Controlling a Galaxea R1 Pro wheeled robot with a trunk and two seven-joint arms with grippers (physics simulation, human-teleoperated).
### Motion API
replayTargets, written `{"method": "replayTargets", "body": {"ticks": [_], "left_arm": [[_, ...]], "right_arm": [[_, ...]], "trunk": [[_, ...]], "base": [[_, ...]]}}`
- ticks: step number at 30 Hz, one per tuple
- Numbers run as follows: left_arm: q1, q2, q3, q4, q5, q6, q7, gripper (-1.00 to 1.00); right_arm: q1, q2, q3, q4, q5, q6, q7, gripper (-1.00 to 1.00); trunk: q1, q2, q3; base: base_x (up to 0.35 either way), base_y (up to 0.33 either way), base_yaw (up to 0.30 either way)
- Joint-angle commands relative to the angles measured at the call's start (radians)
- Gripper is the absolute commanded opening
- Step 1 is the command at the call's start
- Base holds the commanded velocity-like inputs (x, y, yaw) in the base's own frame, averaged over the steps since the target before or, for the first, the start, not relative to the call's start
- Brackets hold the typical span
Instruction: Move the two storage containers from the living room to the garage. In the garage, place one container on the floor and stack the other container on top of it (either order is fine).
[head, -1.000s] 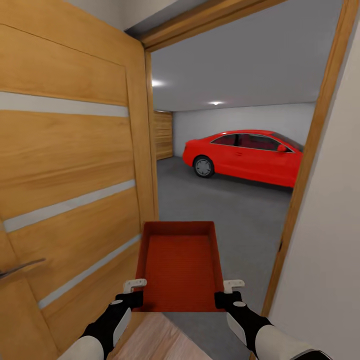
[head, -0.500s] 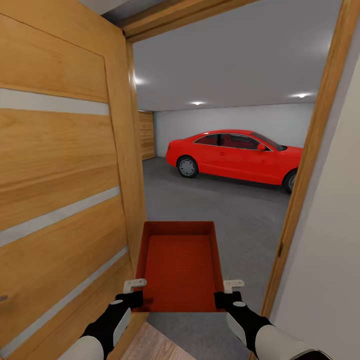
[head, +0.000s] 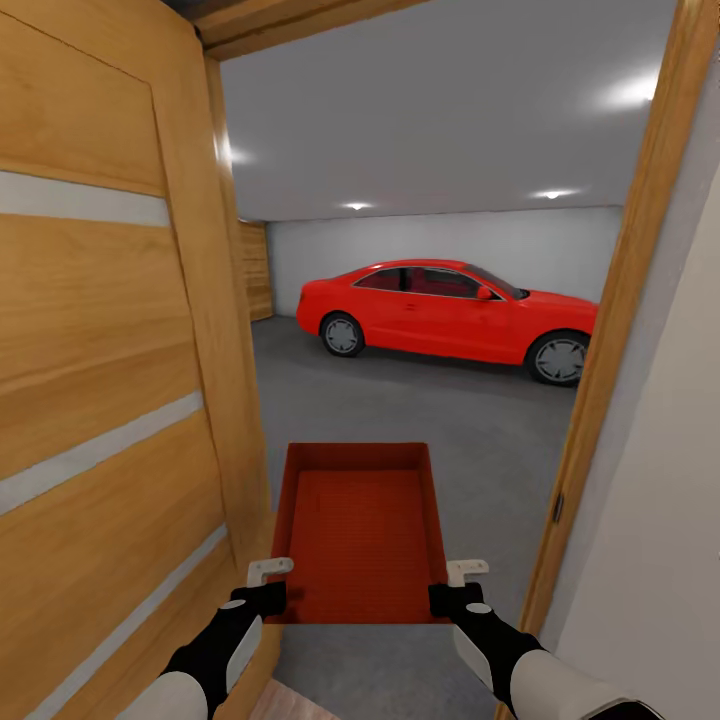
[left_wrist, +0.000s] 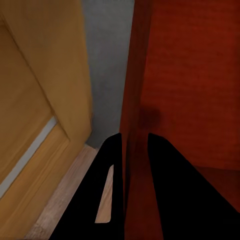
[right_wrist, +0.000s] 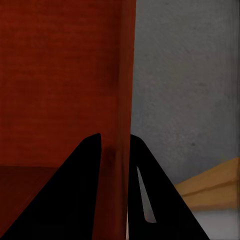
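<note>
The robot is carrying one red bin level in front of it, in the doorway beside the open wooden door, with the red car well beyond. The left gripper is pinching the bin's left wall and the right gripper is pinching the right wall, each with one finger inside and one outside. The bin looks light and stiff, though its thin, smooth walls may be inclined to slip, so grasping both sides near the closest end seems sensible.
</note>
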Motion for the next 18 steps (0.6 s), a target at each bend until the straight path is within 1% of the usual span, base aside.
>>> {"method": "replayTargets", "body": {"ticks": [1,18], "left_arm": [[0.000,0.022,0.032,-0.019,-0.019,0.007,0.022,-1.00],[0.000,0.022,0.032,-0.019,-0.019,0.007,0.022,-1.00]], "right_arm": [[0.000,0.000,-0.017,0.003,-0.017,-0.004,-0.005,-1.00],[0.000,0.000,-0.017,0.003,-0.016,-0.005,-0.005,-1.00]], "trunk": [[0.001,-0.001,0.000],[0.001,-0.001,0.000]], "base": [[0.188,0.111,-0.242],[0.187,0.109,-0.242]]}}
